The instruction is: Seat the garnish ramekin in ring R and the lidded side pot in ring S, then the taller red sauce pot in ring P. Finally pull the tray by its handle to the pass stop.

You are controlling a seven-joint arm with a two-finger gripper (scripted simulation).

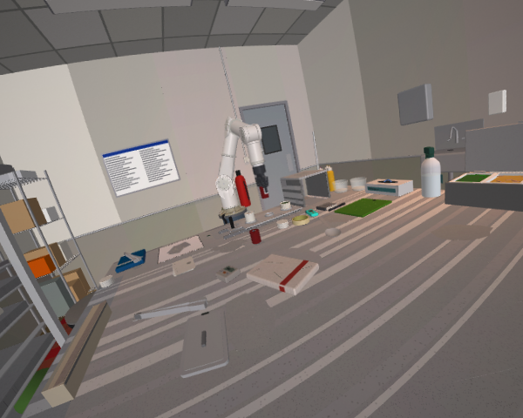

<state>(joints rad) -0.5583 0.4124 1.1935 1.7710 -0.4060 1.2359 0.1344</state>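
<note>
The taller red sauce pot point(264, 192) hangs in my gripper point(263, 188), lifted above the tray point(257, 223) at the far end of the counter. My fingers are closed around the pot, though they are too small to make out clearly. A white lidded side pot point(250, 217) sits on the tray near my base, and a small white ramekin with green garnish point(285, 205) sits further right. A shorter dark red pot point(254, 235) stands on the counter in front of the tray. The rings are too small to tell.
Behind the work stand a grey door point(273, 148) and a red extinguisher point(242, 188). A grey box unit point(304, 185), yellow bottle point(330, 178), tape roll point(300, 219) and green board point(362, 206) lie to the right; a white box with red stripe point(283, 273) lies nearer.
</note>
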